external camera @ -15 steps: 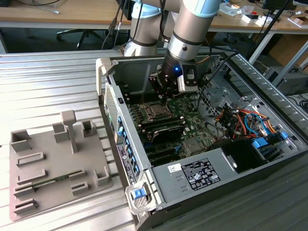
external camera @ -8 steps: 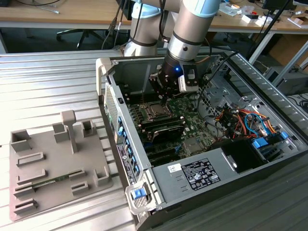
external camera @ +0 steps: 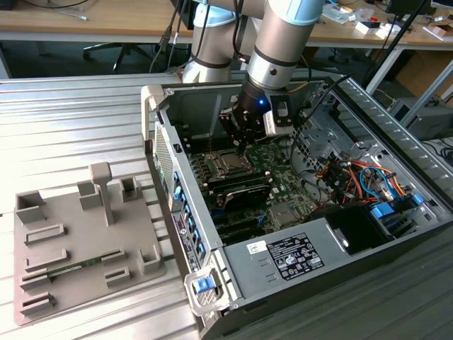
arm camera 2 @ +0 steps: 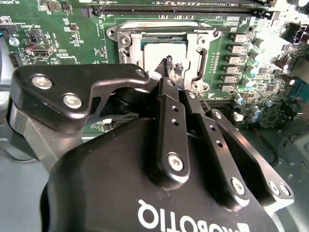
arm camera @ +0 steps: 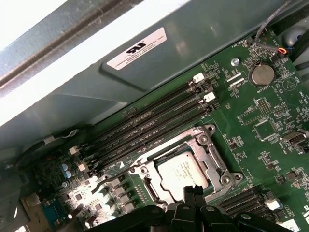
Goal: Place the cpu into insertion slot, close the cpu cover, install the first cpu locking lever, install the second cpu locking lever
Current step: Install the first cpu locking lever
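With the small silver-tan cpu (arm camera: 182,172) seated and the thin silver metal cpu cover (arm camera: 211,153) down, the black gripper's (arm camera 2: 170,67) closed fingertips work at the socket's edge, levers apparently unfinished.

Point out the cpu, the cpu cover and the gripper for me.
cpu (arm camera: 181,171): first wrist view, on its metal face.
cpu cover (arm camera: 216,162): first wrist view, on the frame's side bar.
gripper (arm camera 2: 170,67): second wrist view, at the fingertips over the socket.

Printed labels on case, board and gripper

A white sticker (arm camera: 136,48) sits on the grey case wall, a black-and-white label (external camera: 294,256) on the power supply, white lettering on the gripper (arm camera 2: 171,65) body, and tiny legends across the motherboard (arm camera: 270,121).
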Available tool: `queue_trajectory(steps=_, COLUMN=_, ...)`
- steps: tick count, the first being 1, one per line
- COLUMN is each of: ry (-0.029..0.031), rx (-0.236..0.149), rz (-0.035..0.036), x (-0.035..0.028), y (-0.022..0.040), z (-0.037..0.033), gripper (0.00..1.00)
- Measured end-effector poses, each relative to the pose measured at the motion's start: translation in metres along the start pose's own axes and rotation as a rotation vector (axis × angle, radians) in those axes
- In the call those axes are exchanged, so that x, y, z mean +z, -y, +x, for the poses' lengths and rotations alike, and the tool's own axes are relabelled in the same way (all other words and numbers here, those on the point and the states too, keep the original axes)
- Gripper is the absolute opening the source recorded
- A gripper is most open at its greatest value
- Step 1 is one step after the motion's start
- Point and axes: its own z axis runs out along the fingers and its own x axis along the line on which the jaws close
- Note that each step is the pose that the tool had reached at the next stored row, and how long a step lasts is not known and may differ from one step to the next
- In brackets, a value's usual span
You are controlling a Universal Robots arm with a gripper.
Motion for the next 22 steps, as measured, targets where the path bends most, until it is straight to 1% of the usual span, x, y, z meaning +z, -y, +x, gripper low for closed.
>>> queue_trajectory(steps=6, ry=0.0017, rx=-0.029, rz=0.0008, x=0.0, y=0.0, z=0.0, gripper=0.11)
queue_trajectory(steps=22, ry=0.0051, rx=-0.087, rz=0.0024, x=0.0, y=0.0, z=0.0, gripper=0.11)
